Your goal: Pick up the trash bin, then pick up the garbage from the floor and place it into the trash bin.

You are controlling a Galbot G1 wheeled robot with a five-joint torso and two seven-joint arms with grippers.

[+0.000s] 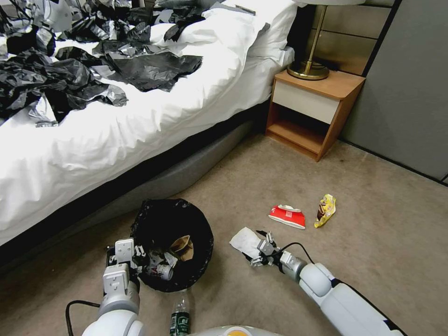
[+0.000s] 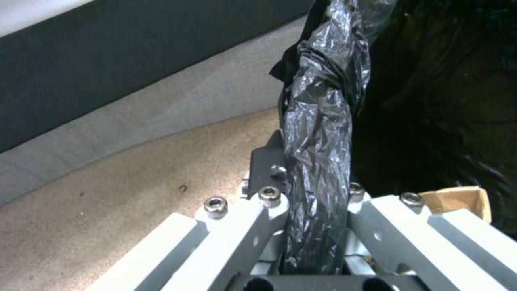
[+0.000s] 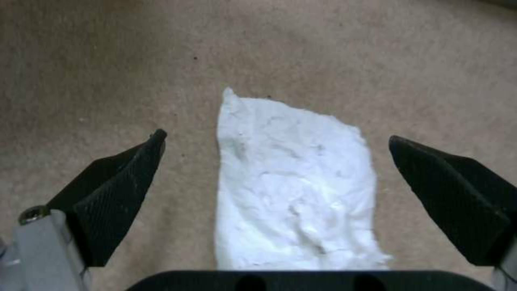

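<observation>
The trash bin [image 1: 173, 219], lined with a black bag, hangs near the floor by the bed, my left gripper [image 1: 133, 262] shut on its rim. In the left wrist view the bag-covered rim [image 2: 318, 153] runs between the fingers [image 2: 269, 169]. Inside lie a brown paper bag [image 1: 183, 247] and a small white bottle [image 1: 161, 270]. My right gripper [image 1: 256, 252] stands open over a white tissue [image 1: 245, 241] on the carpet; the tissue [image 3: 293, 186] lies between the two black fingertips [image 3: 116, 194]. A red-and-white packet [image 1: 287, 216] and a yellow snack wrapper [image 1: 325, 210] lie further right. A green-labelled bottle [image 1: 180, 317] lies near my base.
The bed [image 1: 140, 121] with white sheets and black plastic sheets [image 1: 70, 70] runs along the left. A wooden nightstand [image 1: 313, 112] with a lamp [image 1: 309, 69] stands at the back, a grey wall [image 1: 410, 93] to its right. Open carpet [image 1: 382, 261] lies to the right.
</observation>
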